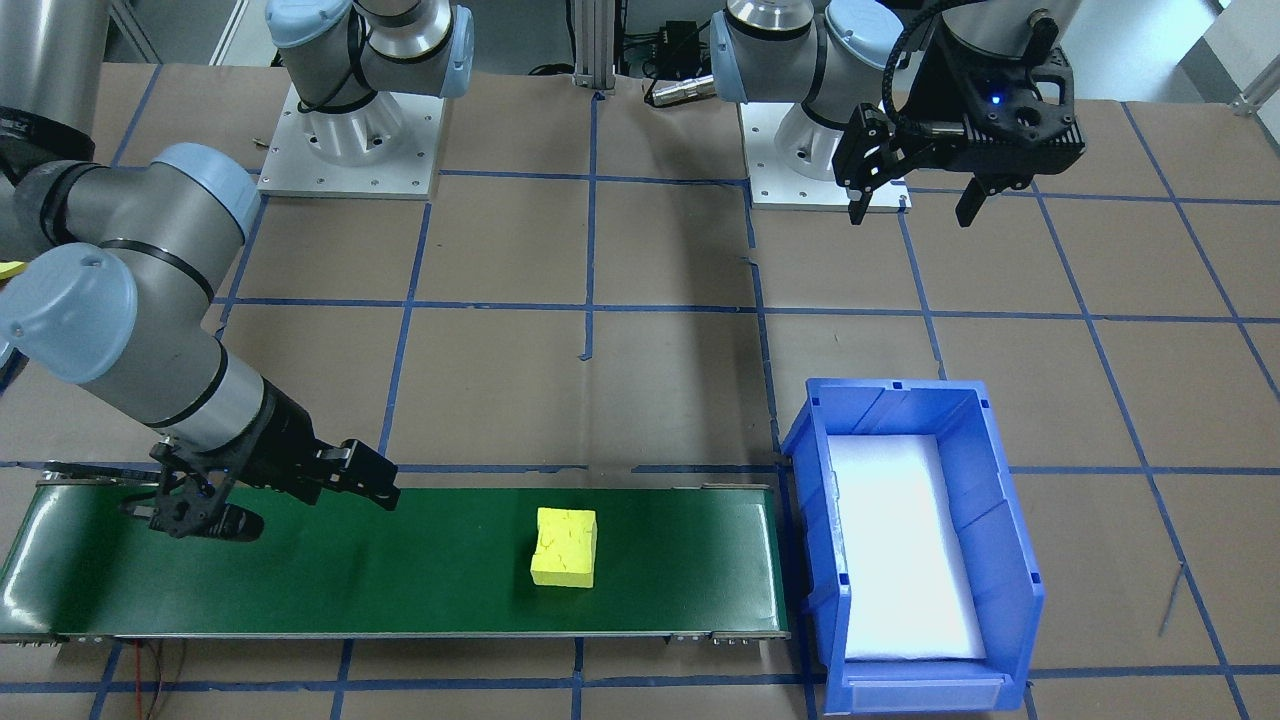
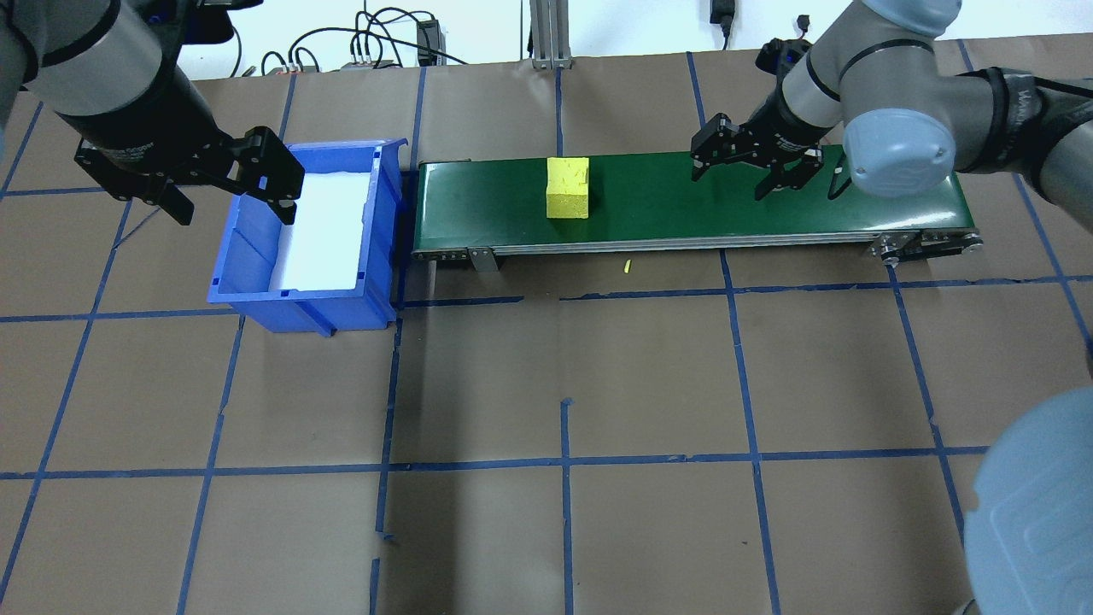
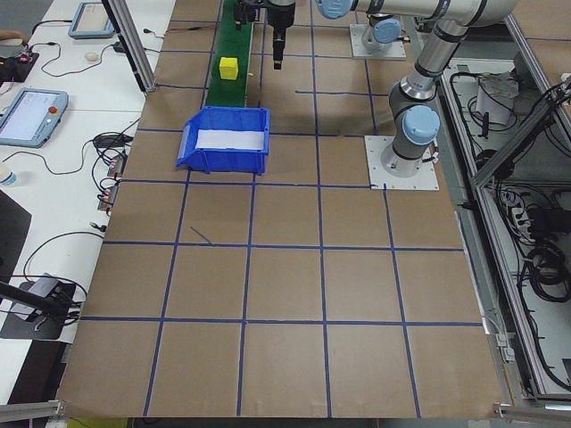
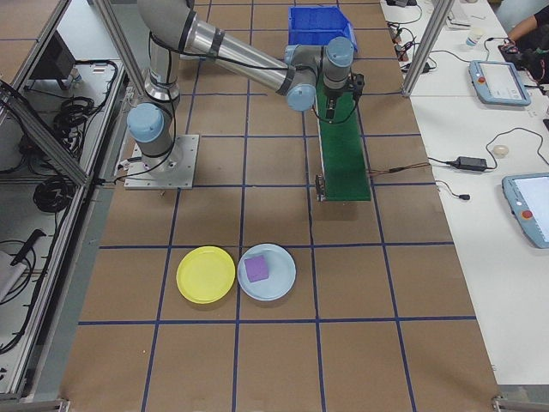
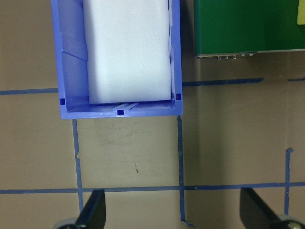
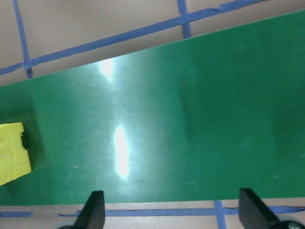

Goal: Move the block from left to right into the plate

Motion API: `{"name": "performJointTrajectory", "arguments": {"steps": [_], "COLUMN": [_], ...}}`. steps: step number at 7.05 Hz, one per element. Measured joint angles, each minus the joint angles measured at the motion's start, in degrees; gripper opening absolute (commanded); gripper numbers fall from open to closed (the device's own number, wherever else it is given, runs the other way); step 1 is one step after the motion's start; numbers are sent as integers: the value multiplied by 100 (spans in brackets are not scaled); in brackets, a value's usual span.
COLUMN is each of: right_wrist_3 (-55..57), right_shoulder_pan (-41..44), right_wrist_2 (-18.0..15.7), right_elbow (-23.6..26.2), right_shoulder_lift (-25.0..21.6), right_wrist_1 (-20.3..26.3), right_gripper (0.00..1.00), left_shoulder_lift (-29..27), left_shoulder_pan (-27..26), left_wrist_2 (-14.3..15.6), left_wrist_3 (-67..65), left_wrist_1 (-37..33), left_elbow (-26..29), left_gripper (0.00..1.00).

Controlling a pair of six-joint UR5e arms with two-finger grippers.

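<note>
The yellow block (image 1: 565, 547) rests flat on the green conveyor belt (image 1: 400, 560), nearer its bin end, held by nothing. From overhead the yellow block (image 2: 569, 187) looks close to square on top, with its slightly longer side running across the belt's width rather than along it; a small notch shows on one top edge. In the right wrist view only a corner of the block (image 6: 13, 151) shows, at the left edge, well outside the span of the jaws and off to one side of them.

The right gripper (image 2: 760, 175) hangs over the belt, its jaws spread wide and holding nothing; the bare green belt surface (image 6: 190, 124) lies between and ahead of the two fingertips (image 6: 94, 210). The block sits along the belt from this gripper, on the side toward the blue bin (image 2: 307, 231), well apart from the fingers.

The left gripper (image 2: 226, 184) hovers high beyond the bin's robot-side end, jaws likewise wide apart and empty. In its wrist view the bin (image 5: 119, 112), lined with a white foam pad (image 5: 126, 47), lies ahead of the jaws, and brown paper-covered table (image 5: 133, 152) with blue tape lines sits between the fingertips (image 5: 93, 212). The bin stands just off the belt's end.

In the right side view, a pale blue plate (image 4: 267, 272) carrying a purple block (image 4: 256, 268) lies touching or just beside a yellow plate (image 4: 206, 274), both far from the belt (image 4: 343, 146) and from either gripper.
</note>
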Motion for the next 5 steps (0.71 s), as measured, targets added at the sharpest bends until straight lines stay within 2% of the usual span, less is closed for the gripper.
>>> {"name": "performJointTrajectory", "arguments": {"steps": [1, 5], "right_wrist_3": [107, 184], "right_shoulder_pan": [55, 80], "right_wrist_2": [227, 531], "right_elbow": [-44, -22], "right_shoulder_lift": [85, 203], "right_wrist_1": [-3, -5], "right_gripper": [100, 100], "left_shoulder_lift": [-8, -26], "left_shoulder_pan": [2, 18], "left_wrist_2": [-11, -57], "left_wrist_3": [-1, -4], "left_wrist_1": [-39, -67], "left_elbow": [21, 41], "left_gripper": [100, 100]}}
